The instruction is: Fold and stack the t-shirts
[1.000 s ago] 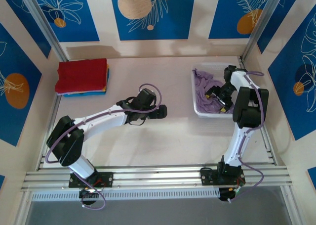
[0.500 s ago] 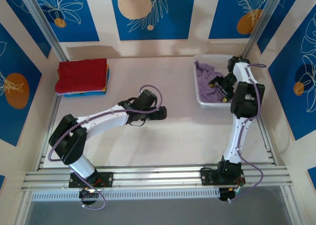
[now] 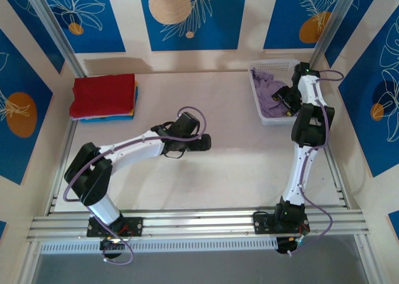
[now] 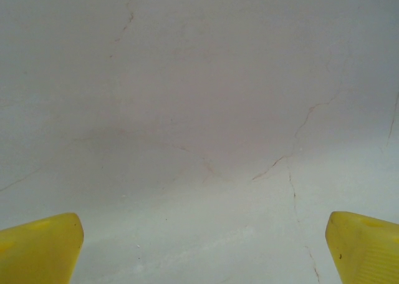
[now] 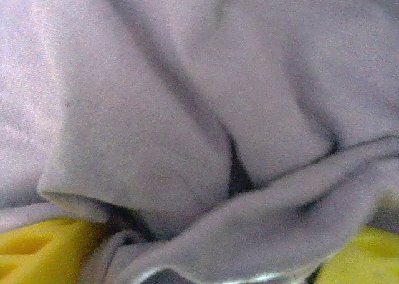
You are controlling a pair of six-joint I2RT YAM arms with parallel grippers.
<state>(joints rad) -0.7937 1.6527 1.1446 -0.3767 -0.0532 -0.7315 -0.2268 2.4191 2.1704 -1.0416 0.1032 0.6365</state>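
Lavender tee (image 5: pixel 187 109) between right gripper's (image 5: pixel 206 259) yellow fingers (image 5: pixel 43 253), in white basket (image 3: pixel 274 64)

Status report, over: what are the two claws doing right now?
Left gripper open, over bare table. Right gripper in basket, purple tee between its fingers, grip unsure. Nothing in the way.
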